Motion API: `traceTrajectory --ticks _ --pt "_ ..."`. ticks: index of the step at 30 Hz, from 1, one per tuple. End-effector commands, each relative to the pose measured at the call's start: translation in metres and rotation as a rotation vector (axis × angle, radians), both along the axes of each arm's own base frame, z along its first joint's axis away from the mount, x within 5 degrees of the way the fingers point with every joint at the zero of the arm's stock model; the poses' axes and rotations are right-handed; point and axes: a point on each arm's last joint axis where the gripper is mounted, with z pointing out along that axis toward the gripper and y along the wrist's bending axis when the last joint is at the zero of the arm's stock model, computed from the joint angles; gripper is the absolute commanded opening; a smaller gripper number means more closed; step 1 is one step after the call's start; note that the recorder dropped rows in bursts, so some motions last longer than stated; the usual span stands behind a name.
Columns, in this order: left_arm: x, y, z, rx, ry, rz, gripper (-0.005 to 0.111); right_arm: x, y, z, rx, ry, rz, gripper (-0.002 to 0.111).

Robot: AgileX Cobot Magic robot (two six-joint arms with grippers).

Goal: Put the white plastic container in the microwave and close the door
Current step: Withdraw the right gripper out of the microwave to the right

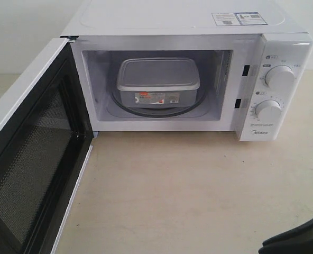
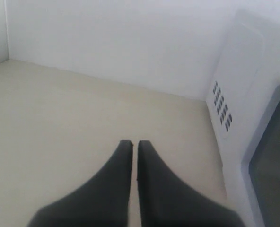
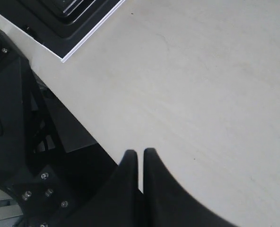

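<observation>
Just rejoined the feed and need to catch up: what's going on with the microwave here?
The white plastic container sits inside the microwave on the turntable, and the door stands wide open. Neither arm is handling anything: the left gripper and right gripper are both over the bare table with jaws shut and empty. Only closing the door is left.

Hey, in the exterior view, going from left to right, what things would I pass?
open door → white plastic container → knob panel
</observation>
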Motion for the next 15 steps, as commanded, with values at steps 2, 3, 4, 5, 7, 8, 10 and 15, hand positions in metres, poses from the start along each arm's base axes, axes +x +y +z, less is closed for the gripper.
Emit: traceTrajectory --ticks 2,3,4,5,7,8,10,15 --pt "-0.011 0.002 0.051 0.051 -0.588 0.032 0.004 0.000 -0.001 0.001 -0.006 -0.013 0.000 0.000" --pt "-0.021 0.002 0.067 0.066 -0.796 0.040 0.004 0.000 -0.001 0.001 -0.006 -0.013 0.000 0.000" --pt "-0.027 0.001 0.073 0.051 -0.897 0.036 0.004 0.000 -0.001 0.001 -0.008 -0.019 0.006 0.000" --pt "-0.039 0.001 0.083 0.030 -1.067 0.022 0.004 0.000 -0.001 0.001 -0.008 -0.019 0.006 0.000" --pt "-0.048 0.003 0.088 -0.008 -1.189 0.034 0.004 0.000 -0.001 0.001 -0.008 -0.019 0.006 0.000" --pt "-0.048 0.003 0.090 -0.073 -1.189 -0.001 0.004 0.000 -0.001 0.001 -0.008 -0.019 0.006 0.000" --pt "-0.035 0.004 0.094 -0.437 -1.008 -0.123 0.004 0.000 -0.002 0.001 -0.013 -0.014 0.008 0.000" --pt "-0.026 -0.002 0.128 -0.459 -0.544 -0.068 0.004 0.000 -0.002 0.001 -0.016 -0.011 0.010 0.000"
